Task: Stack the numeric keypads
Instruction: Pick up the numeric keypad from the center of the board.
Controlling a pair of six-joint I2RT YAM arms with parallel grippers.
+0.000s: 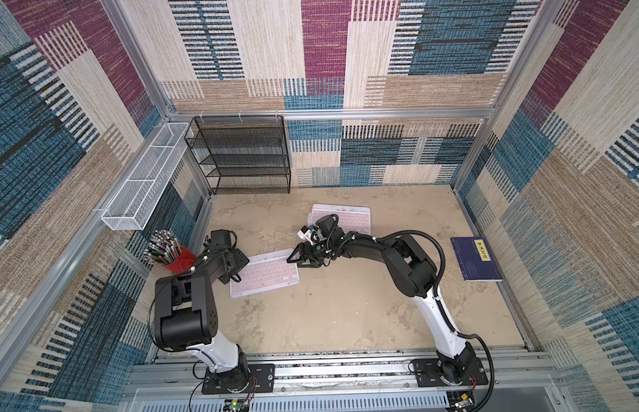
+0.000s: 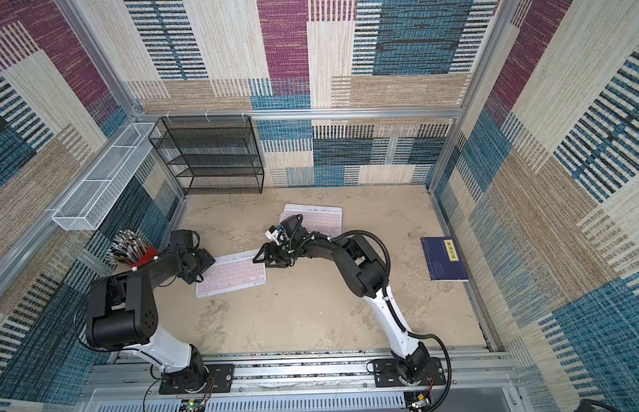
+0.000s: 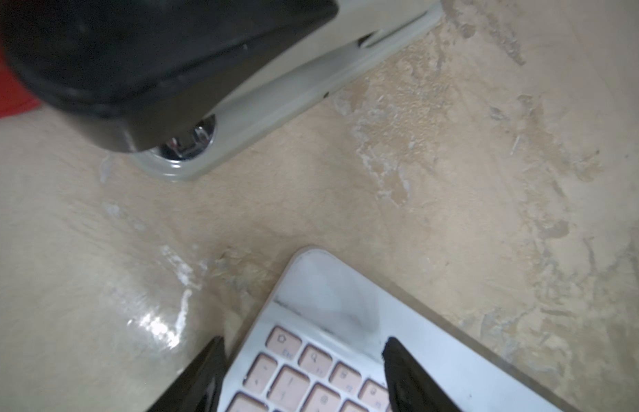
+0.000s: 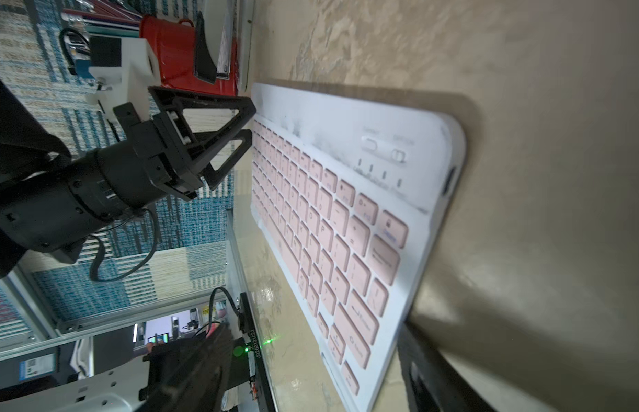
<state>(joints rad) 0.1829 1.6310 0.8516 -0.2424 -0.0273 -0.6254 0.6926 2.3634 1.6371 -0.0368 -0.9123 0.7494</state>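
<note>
left jaws, right jaws, spread at opposite ends of pink keypad (image 1: 265,274)

The near keypad (image 1: 264,273) has a white frame and pink keys. It lies flat, face up, slightly askew, left of centre. The far keypad (image 1: 346,218), also pink, lies flat well behind it, with a white edge protruding beneath.

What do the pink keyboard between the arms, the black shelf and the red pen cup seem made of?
Pink keyboard: likely plastic, matte white frame with pastel keys, grey smudges along its top strip. Black shelf: metal mesh, dark coated; its grid is see-through. Red pen cup: probably painted or enamelled metal, smooth and glossy; could be plastic.
</note>
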